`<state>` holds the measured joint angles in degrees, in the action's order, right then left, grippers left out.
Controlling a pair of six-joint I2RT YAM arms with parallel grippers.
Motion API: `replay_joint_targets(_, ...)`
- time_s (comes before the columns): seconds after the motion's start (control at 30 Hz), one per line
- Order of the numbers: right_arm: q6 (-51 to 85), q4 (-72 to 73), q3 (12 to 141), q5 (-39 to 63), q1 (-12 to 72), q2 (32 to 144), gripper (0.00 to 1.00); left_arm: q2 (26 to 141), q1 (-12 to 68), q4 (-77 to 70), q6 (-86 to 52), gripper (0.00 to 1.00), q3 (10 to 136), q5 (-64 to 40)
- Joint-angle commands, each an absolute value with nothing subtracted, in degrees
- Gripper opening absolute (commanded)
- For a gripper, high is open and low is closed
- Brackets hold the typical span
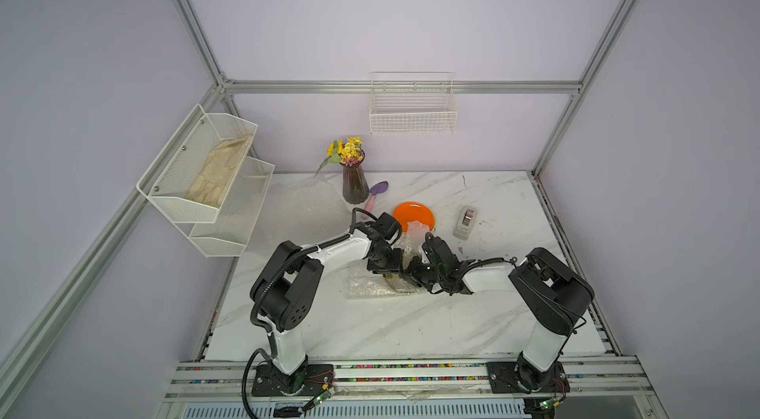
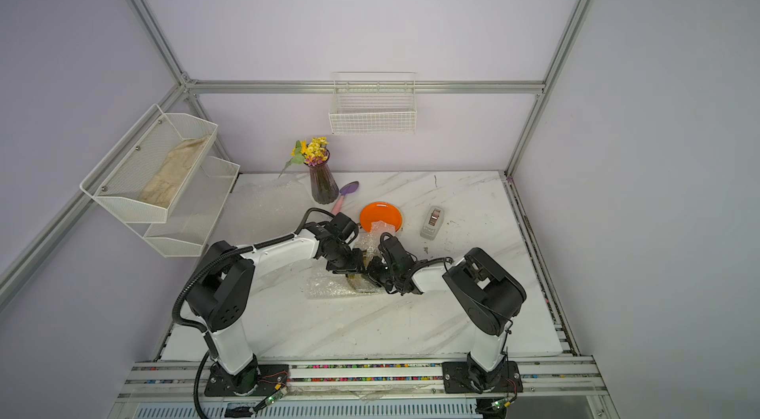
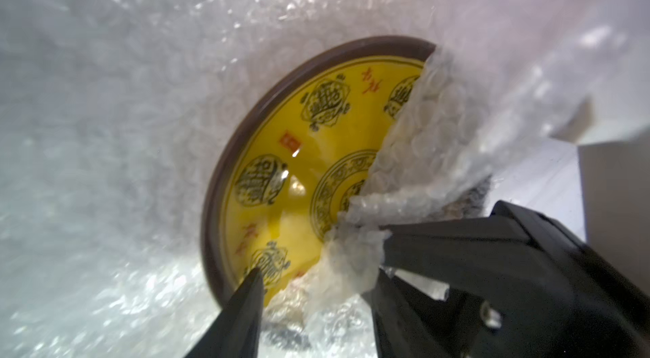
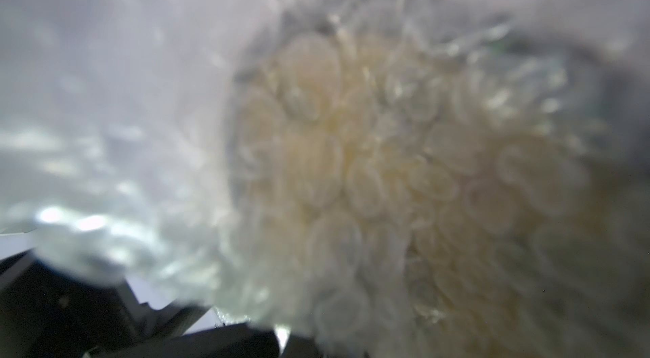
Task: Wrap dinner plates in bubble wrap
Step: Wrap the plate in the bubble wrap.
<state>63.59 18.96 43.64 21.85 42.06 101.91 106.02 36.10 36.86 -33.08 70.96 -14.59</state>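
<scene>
Spanning the cell floor, the marble table (image 1: 411, 326) carries the wrap and both plates. A spare sheet (image 1: 300, 207) lies flat at its far left corner, beside the vase (image 1: 354, 186). The bubble wrap (image 1: 364, 287) in work lies crumpled at the table's centre, under the ends of both arms.

Right gripper (image 1: 412, 273): closed. In the left wrist view a black finger (image 3: 439, 236) comes in from the side and meets the gathered tip of a wrap flap folded over part of the plate. It is assessed as pinching that flap. The right wrist view is filled by blurred wrap close to the lens and confirms nothing further.

Left gripper (image 1: 388, 273): just beside the right one, pointing down at the plate. Its jaws are parted with a clear gap. One finger (image 3: 246, 307) stands over the plate's rim, and the flap's loose edge lies in the gap, unclamped.

Yellow plate (image 3: 281, 148): face up on the wrap, with a dark rim and dark ornaments, partly covered by the flap.

Orange plate (image 1: 411, 213): unwrapped, farther back. A raised wrap corner overlaps its near edge in both top views.

Tape dispenser (image 1: 466, 221): to the right of the orange plate, apart from it.
</scene>
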Motion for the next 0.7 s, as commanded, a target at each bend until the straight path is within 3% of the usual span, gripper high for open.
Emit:
replay_joint_targets(0.0,64.73,14.53,42.67,19.86,42.30,102.81,0.00,107.33,36.21,33.86,-31.37,0.44,75.38,-17.67)
replay_joint_targets(0.07,64.54,14.09,42.87,19.86,42.28,102.49,0.00,107.69,36.16,32.86,-31.20,0.39,75.59,-18.42)
replay_joint_targets(0.17,64.06,12.90,43.16,19.78,42.29,101.75,0.00,108.93,36.21,33.93,-31.07,0.22,76.28,-18.63)
replay_joint_targets(0.27,63.35,10.57,43.57,19.47,42.28,100.00,0.00,108.14,36.21,36.17,-32.56,0.09,75.46,-12.47)
replay_joint_targets(0.43,62.40,5.49,43.44,16.18,42.28,94.38,0.29,107.59,36.21,40.76,-34.13,0.07,75.17,-4.05)
replay_joint_targets(0.67,61.58,5.01,42.62,16.24,42.10,95.07,0.31,107.06,36.22,42.40,-36.41,0.07,73.40,0.19)
